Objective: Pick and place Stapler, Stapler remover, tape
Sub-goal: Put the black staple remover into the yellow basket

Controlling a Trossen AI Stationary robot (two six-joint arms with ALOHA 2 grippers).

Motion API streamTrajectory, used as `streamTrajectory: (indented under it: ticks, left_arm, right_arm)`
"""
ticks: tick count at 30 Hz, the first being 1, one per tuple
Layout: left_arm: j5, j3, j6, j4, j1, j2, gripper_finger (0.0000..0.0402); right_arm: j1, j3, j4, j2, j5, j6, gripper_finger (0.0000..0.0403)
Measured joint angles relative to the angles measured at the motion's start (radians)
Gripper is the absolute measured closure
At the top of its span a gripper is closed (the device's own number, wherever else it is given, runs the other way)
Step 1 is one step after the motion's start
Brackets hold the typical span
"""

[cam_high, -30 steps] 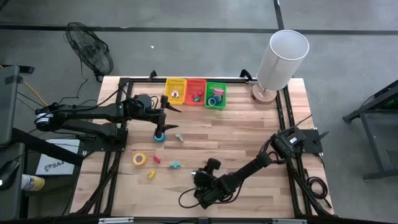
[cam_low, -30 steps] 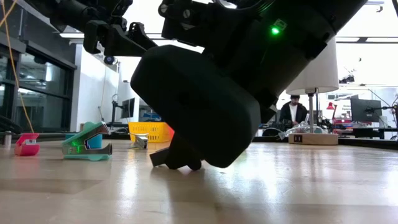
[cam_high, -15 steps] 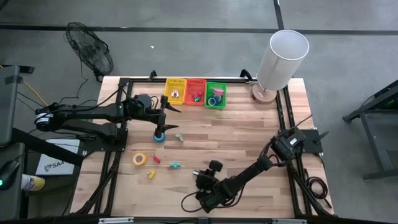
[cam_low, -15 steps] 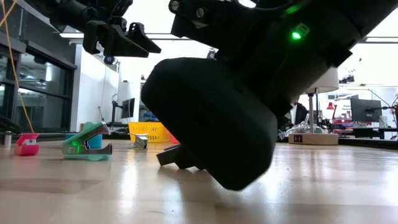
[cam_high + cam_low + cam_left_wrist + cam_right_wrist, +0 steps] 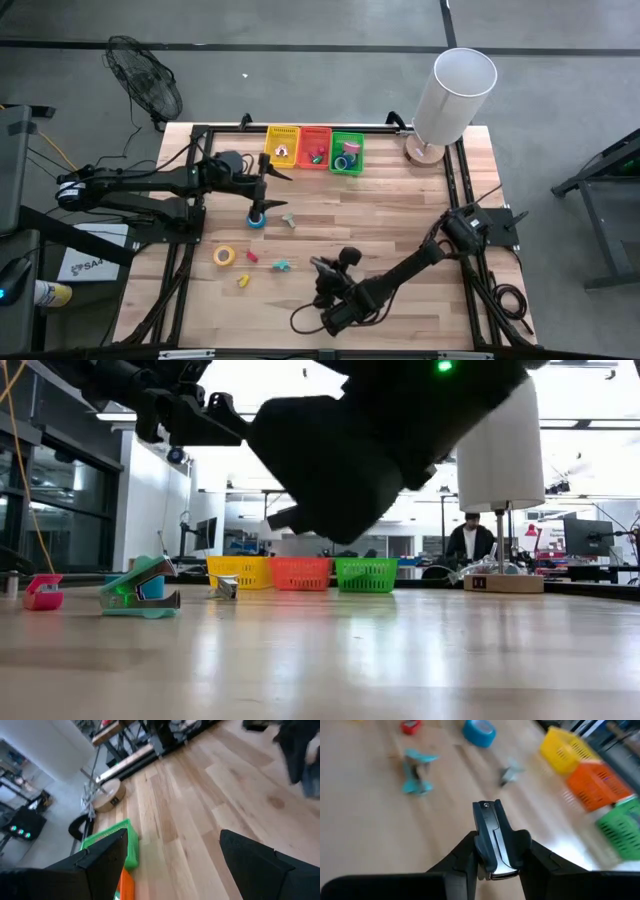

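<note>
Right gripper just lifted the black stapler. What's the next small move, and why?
Probably carry it toward the baskets: the right gripper is shut on the black stapler, already clear of the table, with open tabletop between.

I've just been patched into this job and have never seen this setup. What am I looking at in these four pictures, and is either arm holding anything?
Two dark robot arms work at a wooden table. One picture looks straight down from above, one looks level across the tabletop, and two come from cameras on the arms' wrists.

The right gripper, near the table's front edge, is shut on a black stapler and holds it off the wood. The left gripper is open and empty, above a blue tape roll.

At the back stand a yellow basket, an orange basket and a green basket, with a white lamp beside them. A yellow tape roll and a teal staple remover lie loose on the table.
</note>
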Motion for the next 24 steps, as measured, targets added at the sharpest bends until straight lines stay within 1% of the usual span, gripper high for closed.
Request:
streamTrajectory:
  ticks: [5,9,15,21,24]
  left_arm:
    - [0.057,0.0,-0.002,0.046,-0.015,0.0,0.0089]
    - [0.059,0.0,0.013,0.066,-0.053,0.0,0.0089]
    - [0.06,0.0,0.084,0.064,-0.115,0.0,0.0089]
    - [0.068,0.0,0.137,0.062,-0.174,0.0,0.0089]
    - [0.07,0.0,0.166,0.061,-0.2,0.0,0.0089]
  right_arm:
    - [-0.04,0.002,0.012,-0.023,0.046,-0.089,0.0308]
    - [-0.069,0.001,0.03,-0.032,0.096,-0.158,0.0308]
    - [-0.1,0.002,0.078,-0.068,0.111,-0.259,0.0308]
    - [-0.113,0.003,0.172,-0.123,0.159,-0.399,0.0308]
    - [-0.12,0.003,0.243,-0.144,0.177,-0.504,0.0308]
